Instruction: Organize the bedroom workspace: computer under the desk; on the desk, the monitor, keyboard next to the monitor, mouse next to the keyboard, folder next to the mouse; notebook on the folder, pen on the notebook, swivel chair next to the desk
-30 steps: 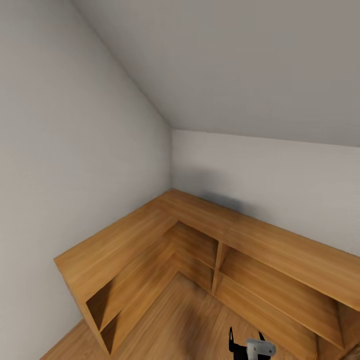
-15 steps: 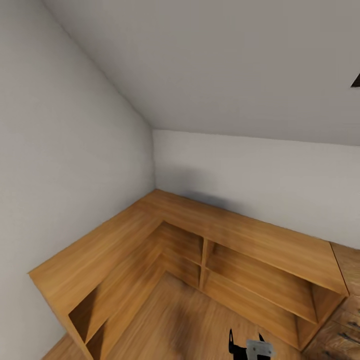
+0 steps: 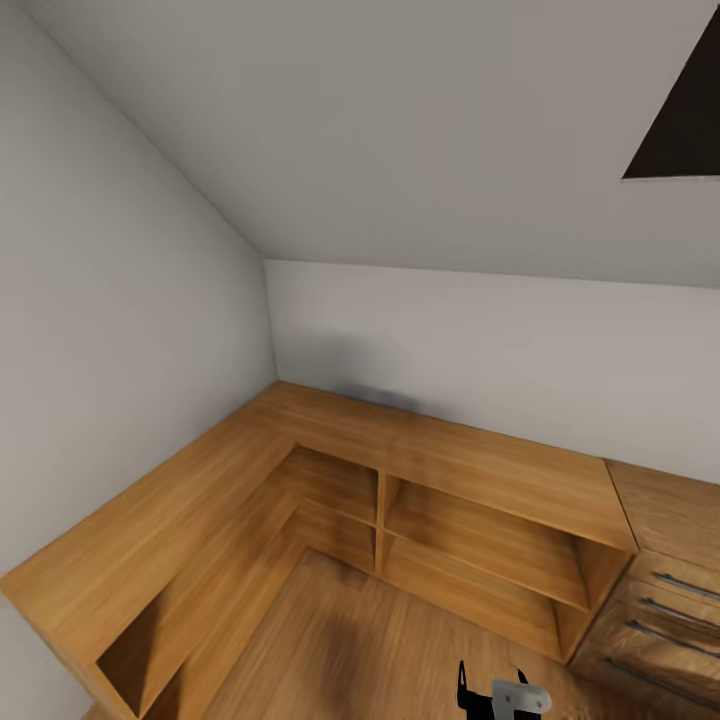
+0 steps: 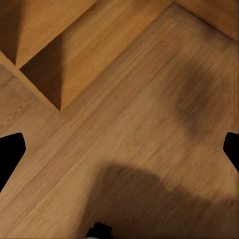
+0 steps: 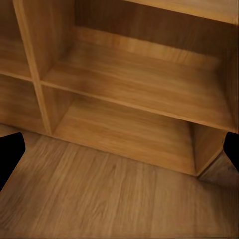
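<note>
- The head view looks into a corner of the bedroom (image 3: 150, 300), where pale grey walls meet a sloped grey ceiling.
- A low L-shaped oak shelf unit (image 3: 430, 460) fills that corner; one run follows the left wall, the other the far wall.
- The far run has 4 open compartments, 2 over 2, split by an upright divider (image 3: 380, 520); all 4 look bare.
- The left run shows an open end near the camera, with a dark triangular cavity (image 3: 125, 665) in shadow.
- At the right, touching the end of the shelf unit, stands an oak dresser (image 3: 670, 590) with grey bar handles on its drawers.
- A dark triangular shape (image 3: 680, 120) cuts into the ceiling at the upper right; what it is cannot be told.
- The oak plank floor (image 3: 370, 650) lies in front of the shelves, with a soft dark shadow on it.
- At the near edge of the head view, 2 black prongs and a pale grey part of the robot (image 3: 500, 695) rise over the floor; which arm they belong to cannot be told.
- The left hand (image 4: 119, 154) points down at the floor beside the corner of a shelf panel; its black fingertips (image 4: 10, 152) sit at opposite edges of the picture, spread wide, with nothing between them.
- The right hand (image 5: 119, 154) faces the 2 lower and 2 upper compartments of the shelf unit; its fingertips (image 5: 10, 152) are likewise spread wide and hold nothing.
- Of the task's things, the bedroom itself surrounds the robot.
</note>
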Available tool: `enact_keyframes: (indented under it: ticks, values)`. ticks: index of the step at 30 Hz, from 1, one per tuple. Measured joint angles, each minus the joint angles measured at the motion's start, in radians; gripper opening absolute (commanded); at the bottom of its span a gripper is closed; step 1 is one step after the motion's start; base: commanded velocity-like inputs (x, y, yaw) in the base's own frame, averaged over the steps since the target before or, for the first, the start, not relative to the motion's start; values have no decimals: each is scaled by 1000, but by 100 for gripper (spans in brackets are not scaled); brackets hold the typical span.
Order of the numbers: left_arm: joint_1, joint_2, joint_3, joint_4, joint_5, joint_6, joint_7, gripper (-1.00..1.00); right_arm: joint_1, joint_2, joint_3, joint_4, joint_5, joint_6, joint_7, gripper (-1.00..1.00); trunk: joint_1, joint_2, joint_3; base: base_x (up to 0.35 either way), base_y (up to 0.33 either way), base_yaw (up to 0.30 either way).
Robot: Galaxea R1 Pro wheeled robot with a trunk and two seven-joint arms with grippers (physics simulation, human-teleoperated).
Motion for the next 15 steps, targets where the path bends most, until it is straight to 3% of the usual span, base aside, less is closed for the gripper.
enact_keyframes:
  ticks: [15]
  values:
    - [0, -1, -1, 0, 0, 0, 0, 100, 0, 0, -2, 0, -2, 0, 0, 100, 0, 0, 0, 0, 0, -255]
